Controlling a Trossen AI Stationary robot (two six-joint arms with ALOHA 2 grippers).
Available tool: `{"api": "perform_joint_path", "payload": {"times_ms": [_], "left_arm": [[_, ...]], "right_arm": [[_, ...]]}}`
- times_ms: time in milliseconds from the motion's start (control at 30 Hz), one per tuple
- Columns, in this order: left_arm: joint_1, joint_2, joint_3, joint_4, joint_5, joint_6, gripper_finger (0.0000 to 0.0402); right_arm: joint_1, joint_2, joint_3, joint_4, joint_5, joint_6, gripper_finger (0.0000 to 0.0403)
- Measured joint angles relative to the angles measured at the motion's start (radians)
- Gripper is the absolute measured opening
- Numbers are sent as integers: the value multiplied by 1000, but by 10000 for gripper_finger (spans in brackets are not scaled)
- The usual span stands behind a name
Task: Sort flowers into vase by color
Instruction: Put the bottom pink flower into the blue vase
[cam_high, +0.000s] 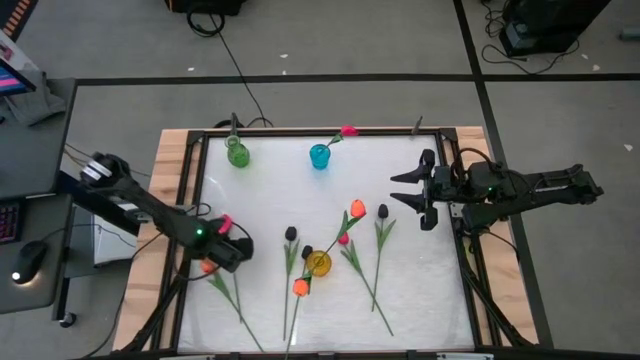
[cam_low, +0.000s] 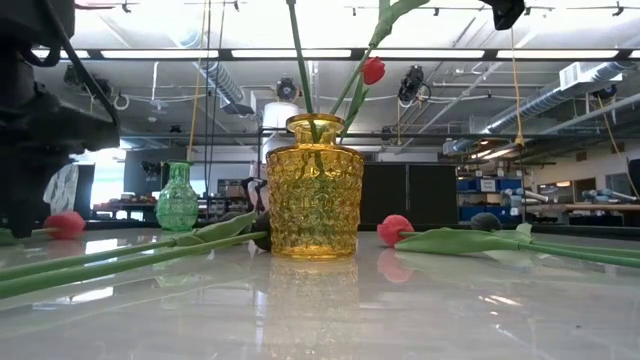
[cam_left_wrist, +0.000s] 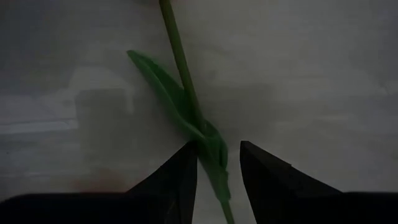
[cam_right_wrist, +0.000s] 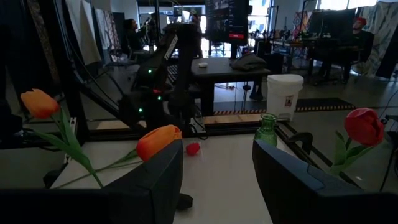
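Observation:
Several tulips lie flat on the white table: black buds (cam_high: 291, 233) (cam_high: 383, 211) around the yellow vase (cam_high: 318, 263), which has stems standing in it, topped by orange buds. At the table's left, my left gripper (cam_high: 228, 252) points down, open. Its fingers stand on either side of a lying tulip's green stem (cam_left_wrist: 180, 62) where the leaf (cam_left_wrist: 163, 87) joins. An orange bud (cam_high: 208, 267) and a pink-red bud (cam_high: 225, 222) lie beside it. My right gripper (cam_high: 400, 189) waits open and level at the right.
A green vase (cam_high: 237, 152) and a blue vase (cam_high: 319, 155) holding a pink flower (cam_high: 348, 131) stand along the far edge. A wooden frame (cam_high: 170, 200) borders the table. Long stems (cam_high: 375, 285) stretch toward the near edge.

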Motion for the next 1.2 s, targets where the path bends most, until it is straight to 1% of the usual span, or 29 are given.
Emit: {"api": "perform_joint_path", "payload": {"times_ms": [233,333,467,700,800,933,1033,1100,1200], "left_arm": [[0,19,0,7,9,-22,128],[4,19,0,6,10,-22,120],[5,19,0,-2,10,-21,92],[14,18,0,-15,12,13,18],[25,14,4,-21,1,14,8],[31,3,53,-95,-83,44,8],[51,-15,106,-177,-126,83,8],[66,-26,153,-235,-194,125,8],[91,-41,235,-331,-335,211,8]], "right_arm": [[0,0,0,0,0,0,203],[0,0,0,0,0,0,203],[0,0,0,0,0,0,203],[0,0,0,0,0,0,203],[0,0,0,0,0,0,203],[0,0,0,0,0,0,203],[0,0,0,0,0,0,203],[0,0,0,0,0,0,203],[0,0,0,1,0,0,203]]}}
